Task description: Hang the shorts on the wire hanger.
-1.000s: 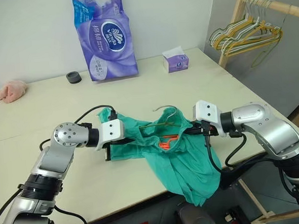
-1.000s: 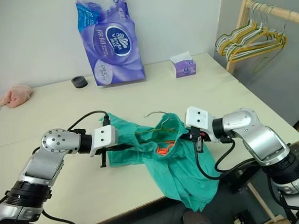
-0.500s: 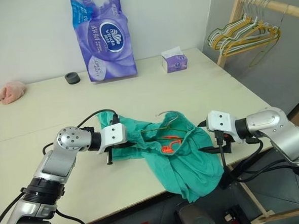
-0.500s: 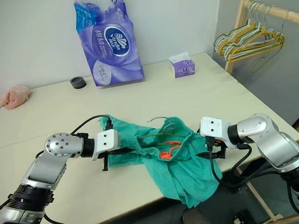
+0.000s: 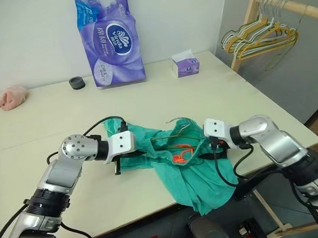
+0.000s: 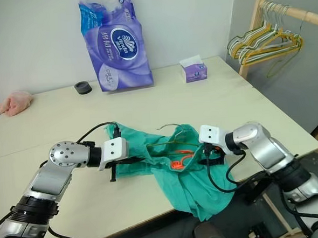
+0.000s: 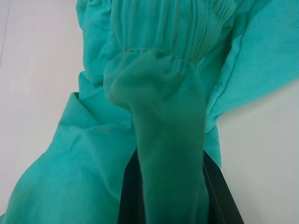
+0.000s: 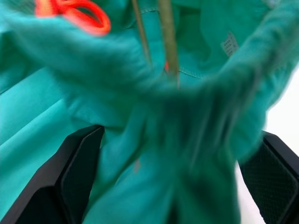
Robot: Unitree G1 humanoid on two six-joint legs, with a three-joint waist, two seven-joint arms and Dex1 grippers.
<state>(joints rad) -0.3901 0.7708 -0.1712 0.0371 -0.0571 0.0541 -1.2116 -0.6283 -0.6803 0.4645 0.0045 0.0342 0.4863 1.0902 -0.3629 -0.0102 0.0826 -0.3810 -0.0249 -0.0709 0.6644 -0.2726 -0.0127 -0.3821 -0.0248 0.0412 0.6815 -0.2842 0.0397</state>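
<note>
The teal shorts (image 5: 197, 176) lie bunched near the table's front edge, one leg hanging over it. The olive wire hanger (image 5: 177, 130) sits partly inside the waistband, its hook (image 5: 175, 118) poking out at the back. An orange cord (image 5: 180, 154) shows in the opening. My left gripper (image 7: 170, 186) is shut on the gathered waistband (image 7: 163, 28) at the shorts' left end. At the right end, my right gripper (image 8: 175, 186) is open, its fingers (image 8: 79, 172) spread wide on either side of a fold of fabric, with the hanger wire (image 8: 168, 37) just ahead.
A purple tissue pack (image 5: 111, 41), a small tissue box (image 5: 186, 66) and a black roll (image 5: 77, 82) stand at the back of the table. A pink cloth (image 5: 9, 97) lies at the far left. A wooden rack with several hangers (image 5: 262, 34) stands to the right.
My right gripper let go of the waistband, opened, swung out to the right, then came back lower against the fabric. The shorts' right side sank. The left arm kept still.
</note>
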